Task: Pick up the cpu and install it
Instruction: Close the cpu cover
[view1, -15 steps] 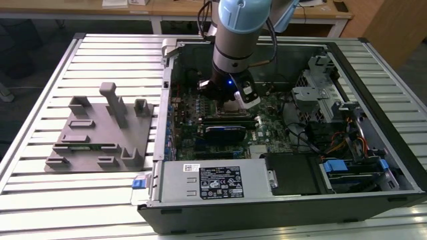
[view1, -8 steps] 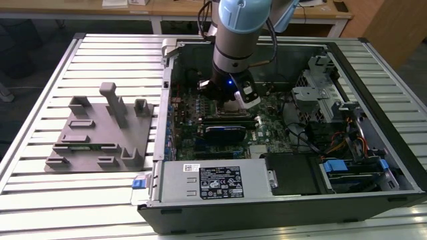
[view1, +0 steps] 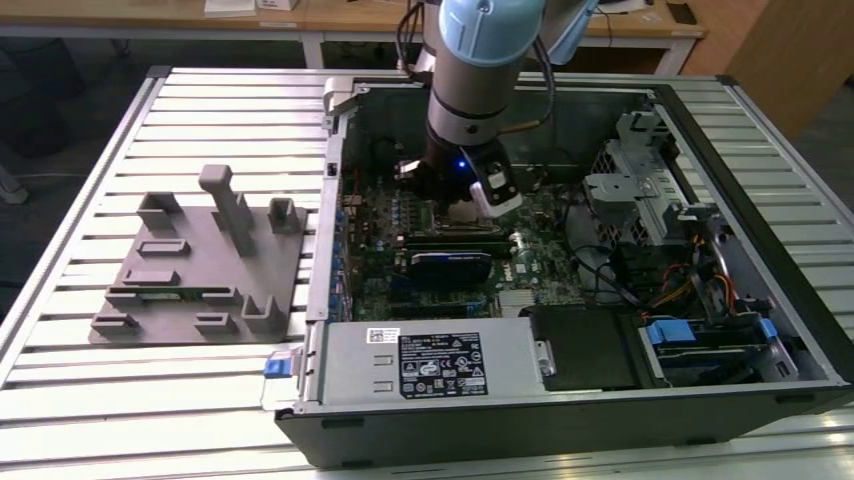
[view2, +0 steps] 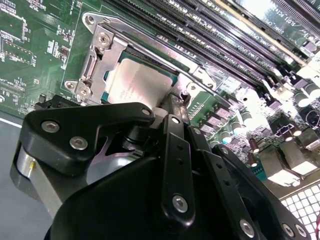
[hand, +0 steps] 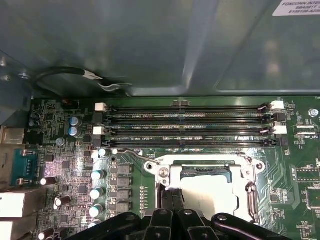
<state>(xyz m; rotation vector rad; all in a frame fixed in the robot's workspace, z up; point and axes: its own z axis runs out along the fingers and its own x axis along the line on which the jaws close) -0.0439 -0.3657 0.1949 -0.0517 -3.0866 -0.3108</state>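
My gripper (hand: 171, 194), fingers (hand: 166, 201) pressed together, hung at edge of the cpu (hand: 207, 194) in mobo socket (hand: 251, 176); chip likely light, stiff, fragile, so edges-only hold.

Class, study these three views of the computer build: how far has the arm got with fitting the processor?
Done: the small square silvery-topped cpu lies inside the metal-framed socket on the green motherboard, so pickup and carrying look finished. In hand: the black gripper hangs right at the cpu's edge; it does not hold the cpu. Left: full seating cannot be confirmed.
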